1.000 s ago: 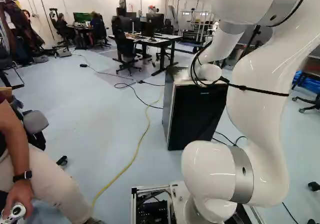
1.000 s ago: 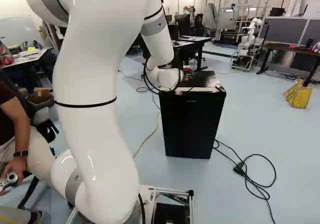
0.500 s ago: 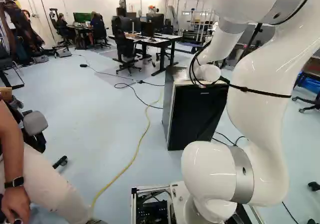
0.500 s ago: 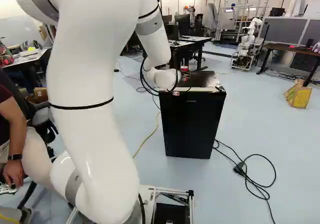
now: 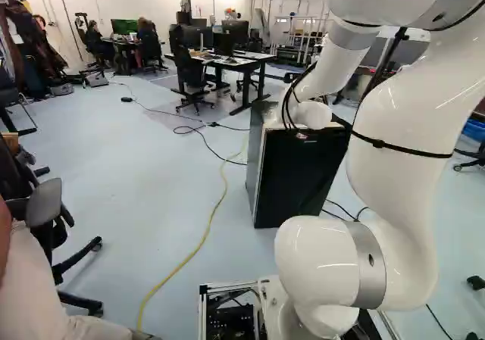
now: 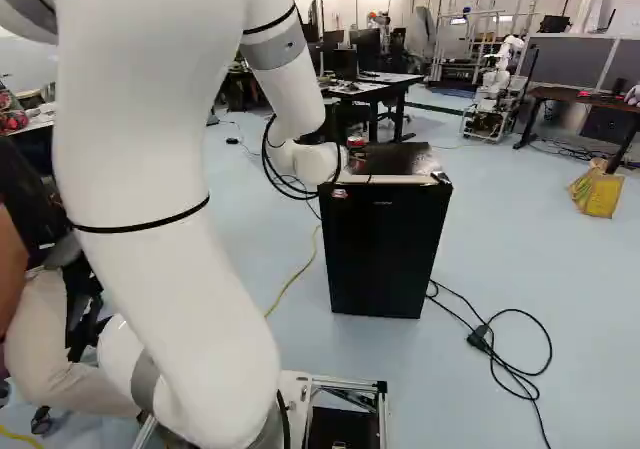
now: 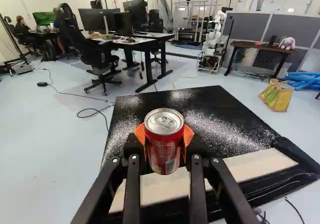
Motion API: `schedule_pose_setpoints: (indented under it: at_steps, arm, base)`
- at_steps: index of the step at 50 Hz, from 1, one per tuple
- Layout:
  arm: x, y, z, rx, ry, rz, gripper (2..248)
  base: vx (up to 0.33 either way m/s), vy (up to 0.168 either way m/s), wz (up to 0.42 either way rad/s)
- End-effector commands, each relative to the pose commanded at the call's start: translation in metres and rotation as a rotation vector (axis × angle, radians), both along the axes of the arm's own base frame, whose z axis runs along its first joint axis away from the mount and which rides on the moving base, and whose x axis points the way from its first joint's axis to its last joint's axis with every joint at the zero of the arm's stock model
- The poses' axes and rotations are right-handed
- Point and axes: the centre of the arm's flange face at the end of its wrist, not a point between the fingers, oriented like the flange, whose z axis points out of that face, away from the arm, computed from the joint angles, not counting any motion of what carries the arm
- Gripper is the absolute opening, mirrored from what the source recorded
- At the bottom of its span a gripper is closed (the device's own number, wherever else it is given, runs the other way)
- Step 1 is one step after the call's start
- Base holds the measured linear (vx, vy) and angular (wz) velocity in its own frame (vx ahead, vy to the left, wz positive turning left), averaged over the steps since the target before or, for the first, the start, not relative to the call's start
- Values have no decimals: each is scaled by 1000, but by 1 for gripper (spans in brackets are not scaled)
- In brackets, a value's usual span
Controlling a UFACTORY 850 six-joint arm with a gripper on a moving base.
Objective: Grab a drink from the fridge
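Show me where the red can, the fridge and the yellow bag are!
Red can (image 7: 164, 145): wrist view, on its red side, below the silver top.
Fridge (image 6: 385, 251): right base view, on the middle of its black front.
Yellow bag (image 6: 598, 196): right base view, on its yellow side.

White arm (image 6: 165, 259) arched high behind gripper (image 7: 165, 141), forearm (image 6: 285, 64) slanting down toward it, wrist (image 6: 308, 161) just behind. Black fingers (image 7: 133, 171) parted, orange pads (image 7: 189, 134) pressed inward from both sides. Gripper mostly hidden by wrist from back here, seems to me.
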Motion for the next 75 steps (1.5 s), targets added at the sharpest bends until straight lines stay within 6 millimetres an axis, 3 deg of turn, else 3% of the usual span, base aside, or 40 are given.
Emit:
schedule_pose_setpoints:
  at_steps: [43,75]
  arm:
    - [-119,85,-22,6,39,126,91]
    - [-183,112,-44,5,58,187,91]
  base:
    - [0,0,0]
    - [0,0,0]
